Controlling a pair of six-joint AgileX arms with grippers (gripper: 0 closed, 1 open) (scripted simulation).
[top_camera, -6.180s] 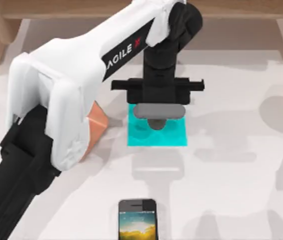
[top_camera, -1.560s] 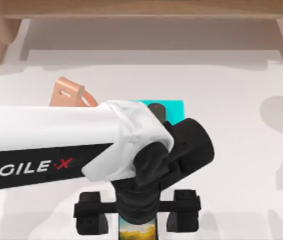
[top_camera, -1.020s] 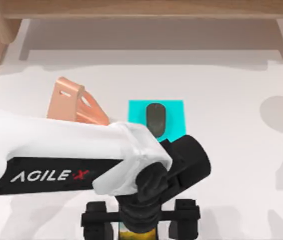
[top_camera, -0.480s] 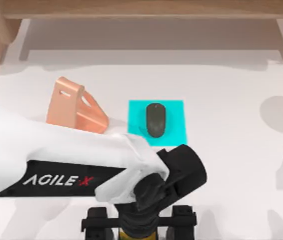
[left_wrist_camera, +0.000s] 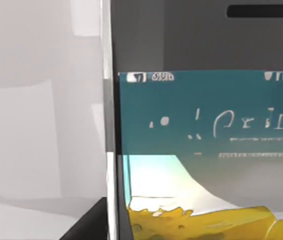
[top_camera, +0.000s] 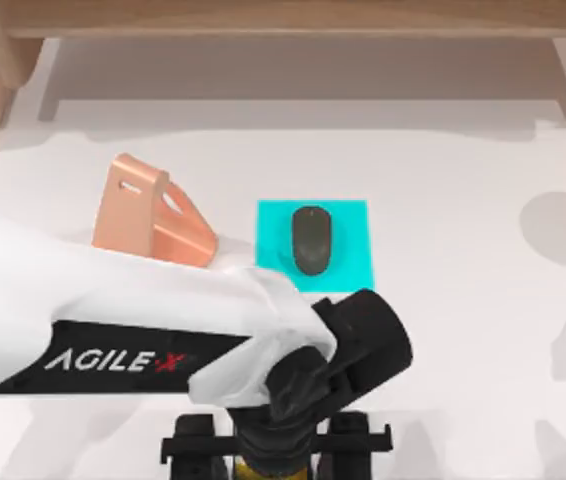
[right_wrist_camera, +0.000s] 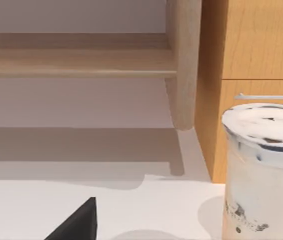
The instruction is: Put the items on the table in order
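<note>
Grey mouse (top_camera: pixel 312 240) on cyan pad (top_camera: pixel 348 262), orange stand (top_camera: pixel 148 212) beside it, left gripper (top_camera: pixel 275 462) over smartphone (left_wrist_camera: pixel 206 150) at bench (top_camera: pixel 463 330) front edge; jaws' state: can't tell.

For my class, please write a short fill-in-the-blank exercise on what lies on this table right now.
1. The small dark grey oval computer mouse lies on the flat ____ square pad.
2. The salmon-orange angled stand stands to the pad's ____ in the top view.
3. The left gripper is over the black-fronted ____ at the table's near edge.

Missing words: cyan; left; smartphone
</note>
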